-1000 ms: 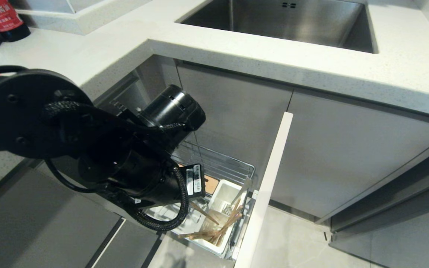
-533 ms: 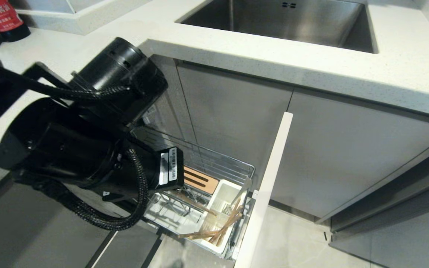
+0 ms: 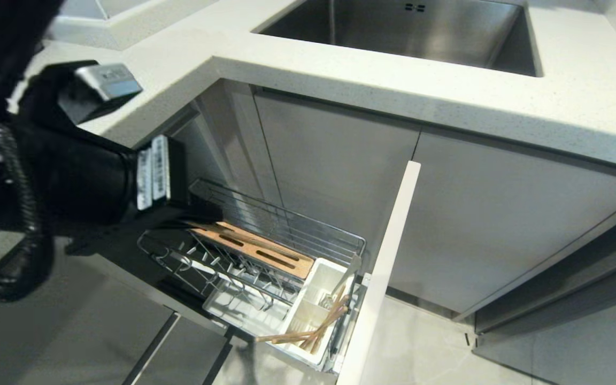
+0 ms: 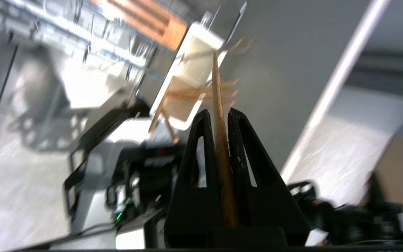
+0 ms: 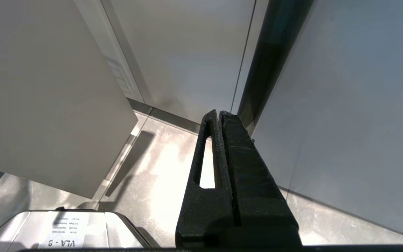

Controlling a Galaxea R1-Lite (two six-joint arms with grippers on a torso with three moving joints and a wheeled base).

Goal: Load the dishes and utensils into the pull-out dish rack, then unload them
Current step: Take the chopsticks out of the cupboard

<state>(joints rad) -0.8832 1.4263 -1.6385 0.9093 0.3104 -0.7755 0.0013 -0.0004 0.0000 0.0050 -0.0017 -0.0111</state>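
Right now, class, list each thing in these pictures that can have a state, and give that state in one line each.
pull-out dish rack: pulled out, plate prongs bare.
utensil box: holds a bundle of chopsticks leaning out.
left gripper: shut on chopsticks, raised clear of the rack.
chopsticks: clamped between the gripper's fingers, tips pointing away.
right gripper: shut, holding nothing, parked near the floor.
sink: no dishes visible.

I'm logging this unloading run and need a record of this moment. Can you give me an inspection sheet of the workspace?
Surface: white countertop, bare where seen.
Job's things: pull-out dish rack drawn out; chopsticks in the left grip; no dishes seen.
Clutter: bundle of chopsticks in the utensil box.
Grippers: left gripper shut on chopsticks; right gripper shut, empty, parked low.
Cables: black hose on left arm.
Surroundings: steel sink, grey cabinet doors.
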